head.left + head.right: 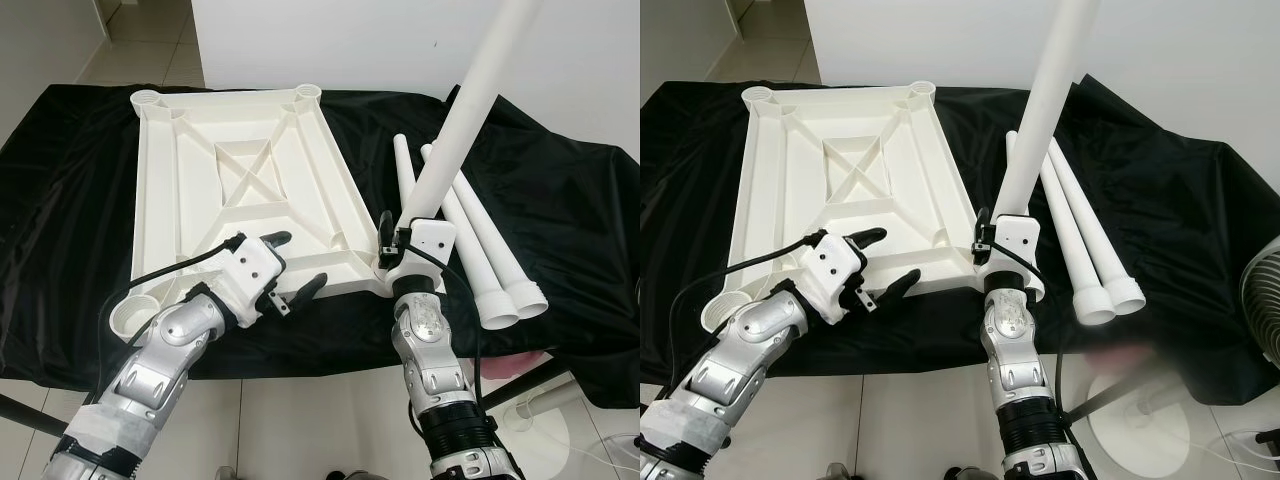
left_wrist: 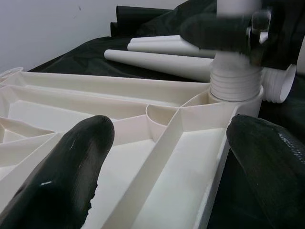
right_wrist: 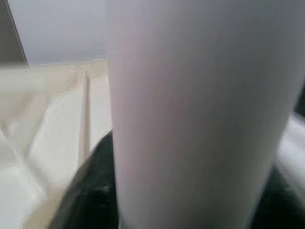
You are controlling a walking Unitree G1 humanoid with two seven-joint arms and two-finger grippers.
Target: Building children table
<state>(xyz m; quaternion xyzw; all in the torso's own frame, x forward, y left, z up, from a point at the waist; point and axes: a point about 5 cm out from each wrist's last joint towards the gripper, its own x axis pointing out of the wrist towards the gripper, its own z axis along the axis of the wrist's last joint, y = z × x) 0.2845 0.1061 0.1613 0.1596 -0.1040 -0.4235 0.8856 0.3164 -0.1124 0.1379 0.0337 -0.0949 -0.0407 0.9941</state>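
A white plastic tabletop [image 1: 250,170] lies upside down on a black cloth, ribs facing up. My right gripper [image 1: 400,240] is shut on a long white table leg [image 1: 460,110] that stands nearly upright, leaning slightly right, with its threaded end [image 2: 236,81] seated in the tabletop's near right corner socket. My left gripper [image 1: 285,265] hovers open over the near edge of the tabletop, its fingers [image 2: 71,167] spread either side of a rib. Three more white legs [image 1: 480,240] lie side by side on the cloth to the right of the tabletop.
The black cloth [image 1: 70,190] drapes over a low table on a pale tiled floor. Empty corner sockets show at the tabletop's far left [image 1: 150,97], far right [image 1: 307,91] and near left [image 1: 130,312]. A white wall stands behind. A fan [image 1: 1260,310] stands at the right.
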